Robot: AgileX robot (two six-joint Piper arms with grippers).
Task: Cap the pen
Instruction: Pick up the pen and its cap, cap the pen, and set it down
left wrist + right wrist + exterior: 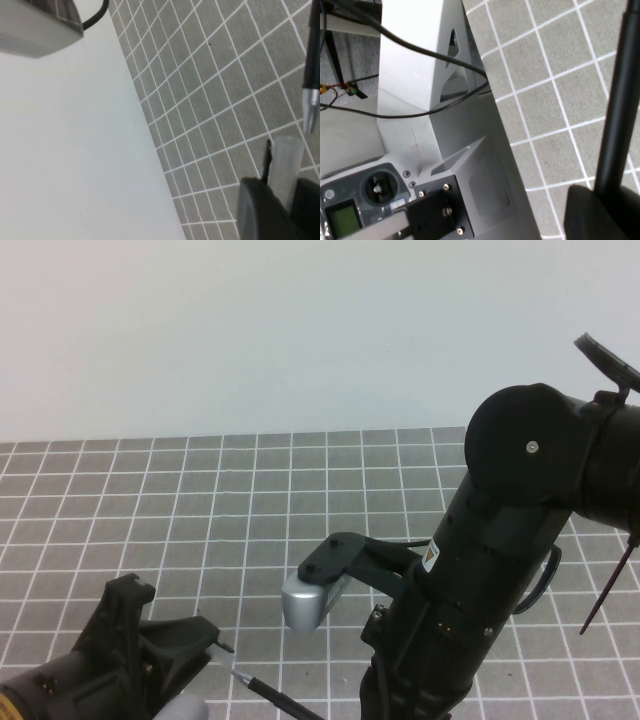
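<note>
My left gripper (205, 640) is at the bottom left of the high view, shut on a translucent pen cap (287, 165) with a dark clip. The cap's open end sticks out past the fingers (260, 210). The black pen (275, 698) points its silver tip (310, 107) toward the cap, a short gap away and slightly off to one side. In the right wrist view the pen's black shaft (620, 100) runs out of my right gripper (610, 200), which is shut on it. In the high view the right gripper itself is out of frame, past the bottom edge.
A grey mat with a white grid (250, 500) covers the table, with a plain white surface (300, 330) beyond it. The right arm's silver wrist camera (310, 600) hangs over the middle. A white stand with cables and a controller (410, 125) sits beside the mat.
</note>
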